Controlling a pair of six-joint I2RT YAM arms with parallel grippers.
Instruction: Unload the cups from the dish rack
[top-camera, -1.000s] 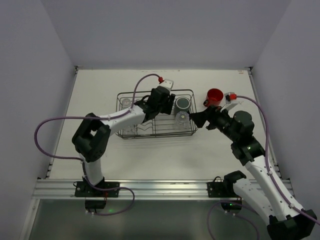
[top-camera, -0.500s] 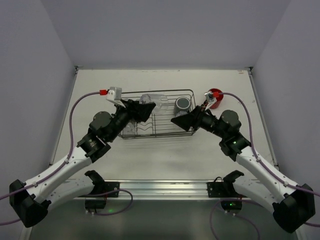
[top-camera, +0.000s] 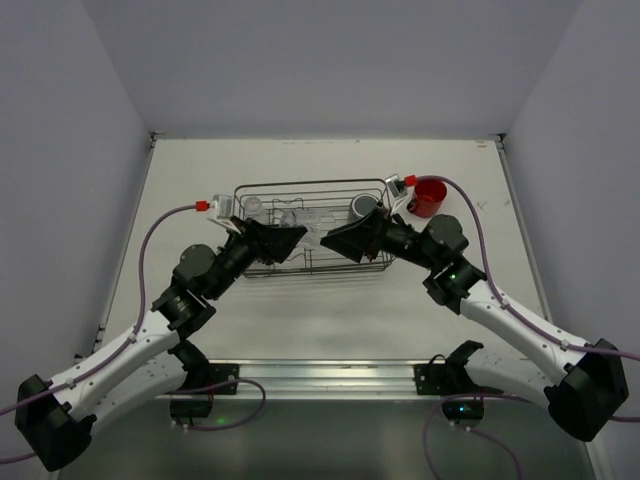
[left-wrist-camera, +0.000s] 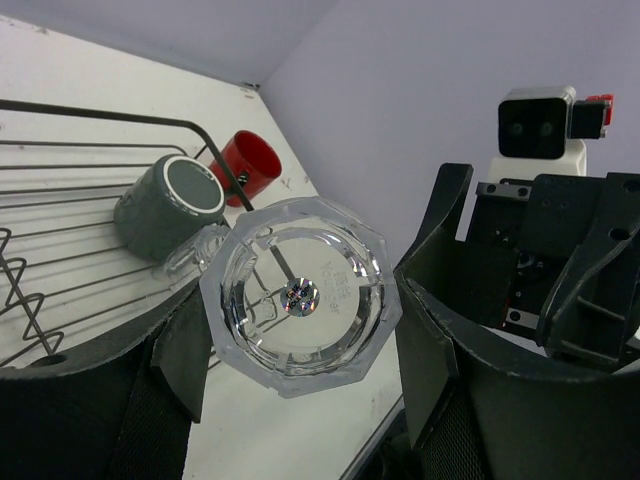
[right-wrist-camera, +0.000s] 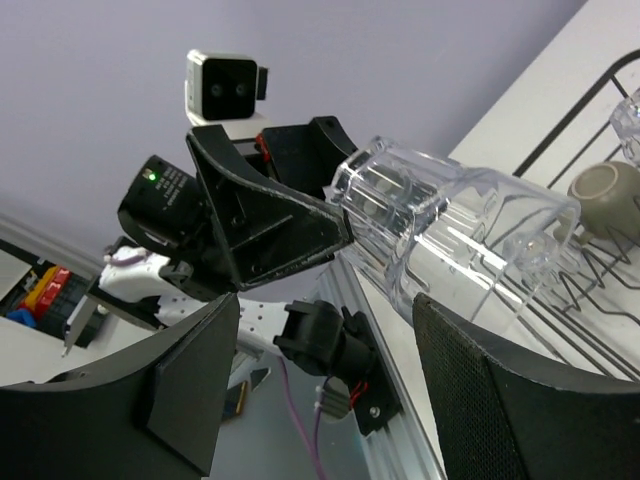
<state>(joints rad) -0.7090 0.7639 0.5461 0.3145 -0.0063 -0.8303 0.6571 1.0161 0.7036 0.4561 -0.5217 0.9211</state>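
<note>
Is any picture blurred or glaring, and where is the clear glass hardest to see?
Top external view: even light, soft shadows, but the clear glass almost vanishes against the dish rack. Left wrist view: sharp, one small glint in the glass base. Right wrist view: white streaks on the glass wall, no blur.

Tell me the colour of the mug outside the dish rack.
The mug is red; the top external view shows it best.

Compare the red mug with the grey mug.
The red mug stands on the table outside the rack; the grey mug sits inside it, in its far right corner. The red mug is mouth-up; the grey mug appears base-up. Colours differ: red against dark grey. Both are similar-sized cylinders.
</note>
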